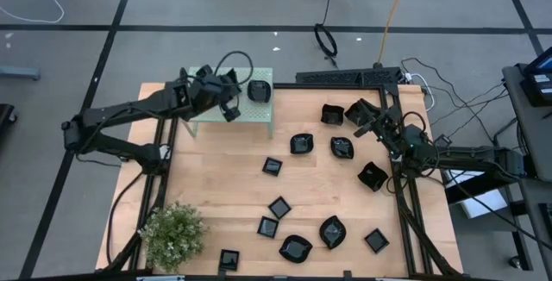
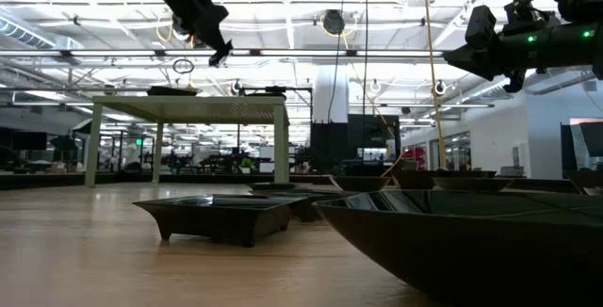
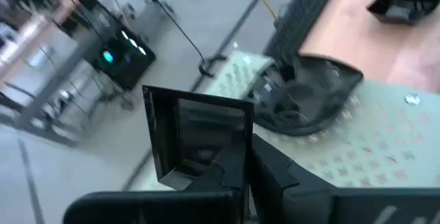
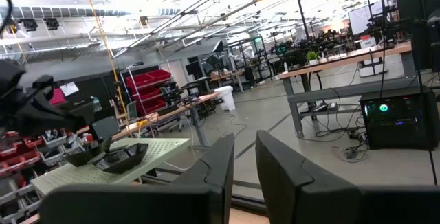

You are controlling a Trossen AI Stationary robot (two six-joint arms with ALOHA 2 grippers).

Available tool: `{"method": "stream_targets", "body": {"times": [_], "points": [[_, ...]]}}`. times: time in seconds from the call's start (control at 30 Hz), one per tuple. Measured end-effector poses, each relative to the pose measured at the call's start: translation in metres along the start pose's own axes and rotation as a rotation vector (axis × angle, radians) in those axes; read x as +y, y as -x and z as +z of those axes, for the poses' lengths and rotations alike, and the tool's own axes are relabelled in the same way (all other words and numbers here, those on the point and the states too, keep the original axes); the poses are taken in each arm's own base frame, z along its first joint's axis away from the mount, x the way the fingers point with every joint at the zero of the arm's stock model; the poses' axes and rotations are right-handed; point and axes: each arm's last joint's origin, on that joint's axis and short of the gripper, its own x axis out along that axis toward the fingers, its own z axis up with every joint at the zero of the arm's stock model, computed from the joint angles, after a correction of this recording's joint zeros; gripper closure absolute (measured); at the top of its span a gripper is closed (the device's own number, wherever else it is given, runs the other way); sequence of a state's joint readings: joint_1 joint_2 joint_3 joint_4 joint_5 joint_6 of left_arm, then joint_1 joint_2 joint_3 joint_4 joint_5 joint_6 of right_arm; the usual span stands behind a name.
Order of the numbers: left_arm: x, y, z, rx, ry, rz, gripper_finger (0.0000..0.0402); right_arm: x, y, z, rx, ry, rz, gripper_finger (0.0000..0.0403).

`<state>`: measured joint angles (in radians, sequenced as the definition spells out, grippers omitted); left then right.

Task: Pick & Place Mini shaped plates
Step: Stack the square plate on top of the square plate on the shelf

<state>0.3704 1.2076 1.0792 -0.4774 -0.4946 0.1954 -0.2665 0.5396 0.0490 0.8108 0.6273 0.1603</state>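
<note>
My left gripper (image 1: pixel 229 107) hangs over the pale green perforated stand (image 1: pixel 211 124) at the table's far side and is shut on a square black mini plate (image 3: pixel 199 138). A wavy-rimmed black plate (image 3: pixel 309 93) rests on the stand top near its right end (image 1: pixel 260 90). Several more black plates lie scattered on the wooden table, such as a square one (image 1: pixel 272 166) and a leaf-shaped one (image 1: pixel 333 232). My right gripper (image 4: pixel 245 162) is raised above the plates near the table's right edge (image 1: pixel 371 121), open by a narrow gap and holding nothing. My left gripper pinches the square plate between its two fingers by one side of the rim (image 3: pixel 232 154). The plate is lifted clear above the stand. It stands on edge ahead of the fingertips, its hollow side turned toward the wrist camera.
A potted green plant (image 1: pixel 172 234) stands at the table's near left corner. Black frame rails run along the right side (image 1: pixel 405 195) and the far right edge (image 1: pixel 345 78). Bare wood lies between the stand and the plant. Cables lie on the floor beyond the table.
</note>
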Motion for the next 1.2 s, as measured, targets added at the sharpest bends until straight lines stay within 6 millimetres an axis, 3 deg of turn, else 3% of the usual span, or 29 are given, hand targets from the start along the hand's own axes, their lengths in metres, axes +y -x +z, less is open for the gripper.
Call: {"method": "stream_targets", "body": {"times": [0.63,0.9,1.2], "points": [[-0.016,-0.048,-0.011,0.151,0.207,0.062,0.0386,0.000,0.000,0.000,0.000,0.000,0.000,0.0351],[-0.013,-0.053,-0.016,0.188,0.223,0.095,0.0397,0.000,0.000,0.000,0.001,0.000,0.000,0.0351],[-0.013,-0.053,-0.021,0.236,0.200,0.086,0.0382,0.000,0.000,0.000,0.000,0.000,0.000,0.0351]]}}
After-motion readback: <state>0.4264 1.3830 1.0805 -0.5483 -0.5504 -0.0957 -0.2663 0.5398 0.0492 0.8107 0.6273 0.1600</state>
